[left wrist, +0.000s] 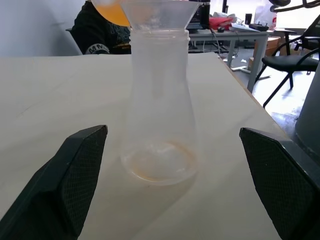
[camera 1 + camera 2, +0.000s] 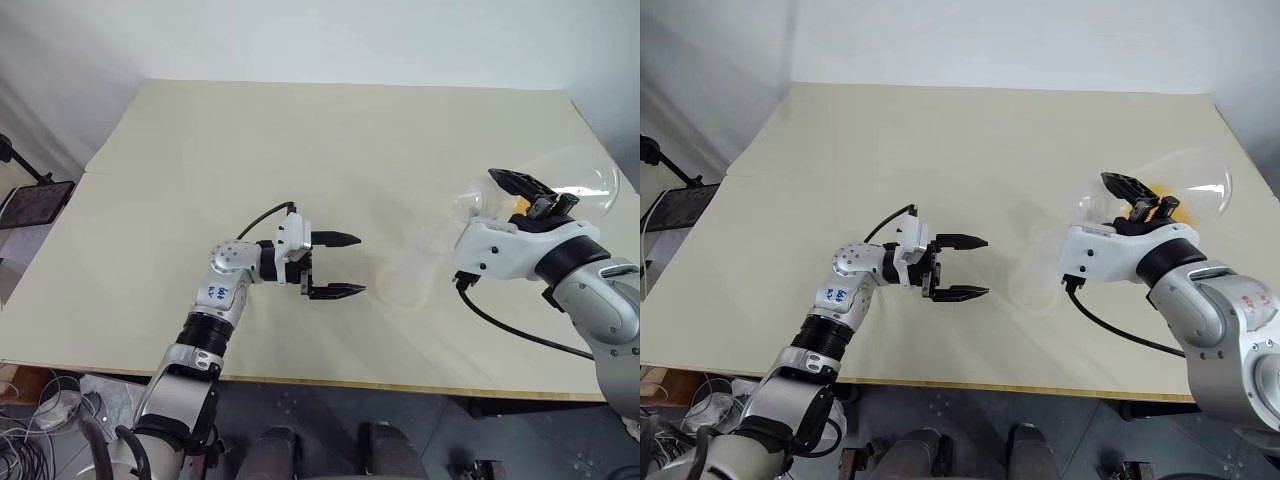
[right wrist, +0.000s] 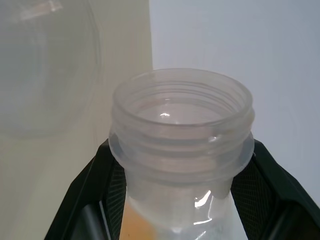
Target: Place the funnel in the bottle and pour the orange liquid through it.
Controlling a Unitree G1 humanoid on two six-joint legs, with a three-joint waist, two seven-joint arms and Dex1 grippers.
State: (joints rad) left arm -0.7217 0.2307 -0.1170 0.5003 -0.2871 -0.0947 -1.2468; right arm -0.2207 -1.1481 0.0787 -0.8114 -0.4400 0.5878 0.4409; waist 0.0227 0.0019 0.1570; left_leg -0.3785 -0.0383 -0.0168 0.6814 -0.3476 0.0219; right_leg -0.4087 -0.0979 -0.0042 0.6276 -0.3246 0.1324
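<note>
Right gripper [image 2: 1140, 208] clamps flask [image 3: 181, 145] (left gripper [image 2: 340, 265] gaping).

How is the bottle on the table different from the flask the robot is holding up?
The bottle stands upright on the table with a funnel in its mouth; the flask is lifted, gripped by the right end effector. The bottle is nearly empty; the flask holds orange liquid. The open left end effector doesn't touch the bottle. Both are clear plastic.
</note>
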